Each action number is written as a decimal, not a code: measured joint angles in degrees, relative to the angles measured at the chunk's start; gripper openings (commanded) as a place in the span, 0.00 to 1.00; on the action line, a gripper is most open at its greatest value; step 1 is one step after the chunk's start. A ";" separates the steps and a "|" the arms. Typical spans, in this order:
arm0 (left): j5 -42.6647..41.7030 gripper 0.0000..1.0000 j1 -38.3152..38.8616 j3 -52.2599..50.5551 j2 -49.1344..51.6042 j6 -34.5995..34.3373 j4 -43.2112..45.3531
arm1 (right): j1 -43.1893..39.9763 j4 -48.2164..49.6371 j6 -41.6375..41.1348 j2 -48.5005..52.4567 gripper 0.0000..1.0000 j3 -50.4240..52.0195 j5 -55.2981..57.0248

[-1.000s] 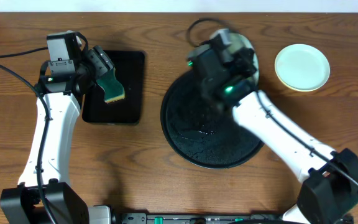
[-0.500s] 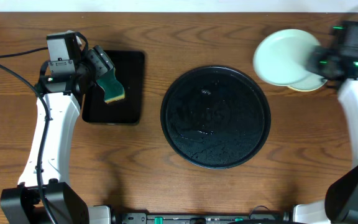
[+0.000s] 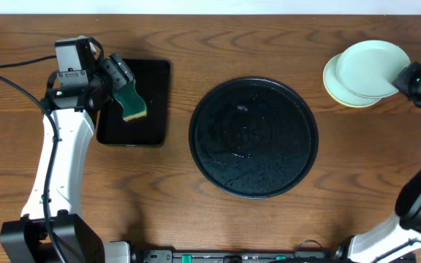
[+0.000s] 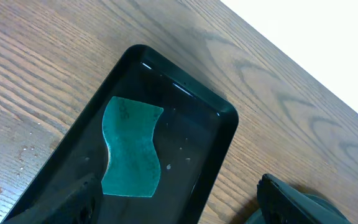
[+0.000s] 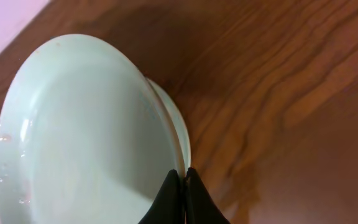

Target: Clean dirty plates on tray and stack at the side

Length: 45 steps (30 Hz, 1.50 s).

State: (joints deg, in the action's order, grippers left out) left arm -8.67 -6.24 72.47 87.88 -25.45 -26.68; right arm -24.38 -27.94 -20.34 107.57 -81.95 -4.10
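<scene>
My right gripper [image 3: 408,76] is shut on the rim of a pale mint-blue plate [image 3: 372,68]. It holds the plate tilted over a pale yellow plate [image 3: 338,90] that lies on the table at the far right. In the right wrist view the jaws [image 5: 184,177] pinch the mint plate's [image 5: 86,137] edge, and another rim [image 5: 174,118] shows just behind it. No third plate can be made out. The round black tray [image 3: 254,139] is wet and holds no plates. My left gripper [image 3: 121,79] is open above the rectangular tray.
A small rectangular black tray [image 3: 152,124] at the left holds a green sponge [image 3: 132,102]. It also shows in the left wrist view [image 4: 129,149], lying between and beyond the open fingers [image 4: 176,190]. A black cable runs along the far left.
My right arm swung the mint plate from over the round tray's far edge to the right, above the yellow plate. The left arm and sponge have not moved.
</scene>
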 measured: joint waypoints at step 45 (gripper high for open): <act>0.00 0.92 0.00 0.00 0.00 0.00 -0.02 | 44.04 -14.21 3.72 -39.15 0.99 24.44 -10.32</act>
State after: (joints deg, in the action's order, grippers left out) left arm -8.67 -6.24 72.47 87.88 -25.45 -26.70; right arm 19.66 -42.15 -16.62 68.42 -57.52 -14.41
